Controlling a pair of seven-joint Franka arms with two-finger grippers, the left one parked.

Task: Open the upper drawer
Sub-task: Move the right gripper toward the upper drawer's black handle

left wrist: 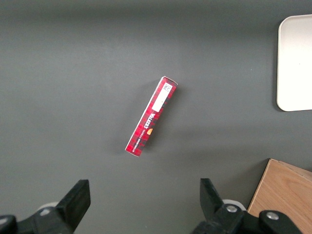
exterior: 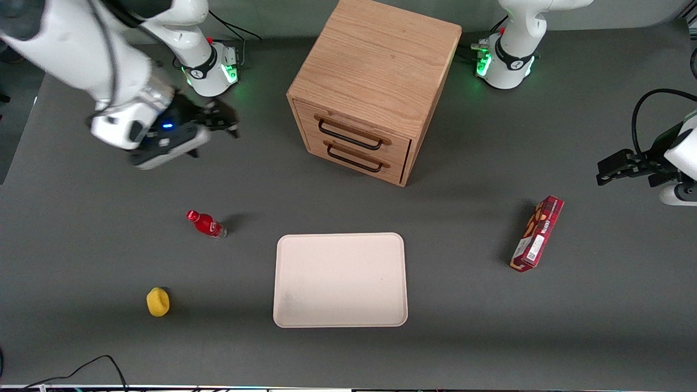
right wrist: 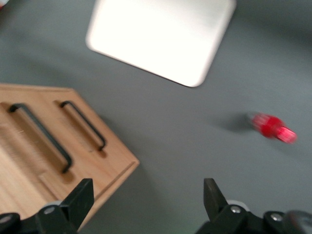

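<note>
The oak cabinet [exterior: 375, 81] stands at the table's far middle, both drawers shut; the upper drawer [exterior: 356, 132] is the topmost front, its black bar handle [exterior: 349, 136] above the matching lower handle [exterior: 354, 158]. The gripper [exterior: 218, 122] hovers well apart toward the working arm's end, fingers [right wrist: 80, 197] spread wide and empty. It should probably straddle the upper bar squarely, then pull straight outward. The drawer's contents are hidden.
</note>
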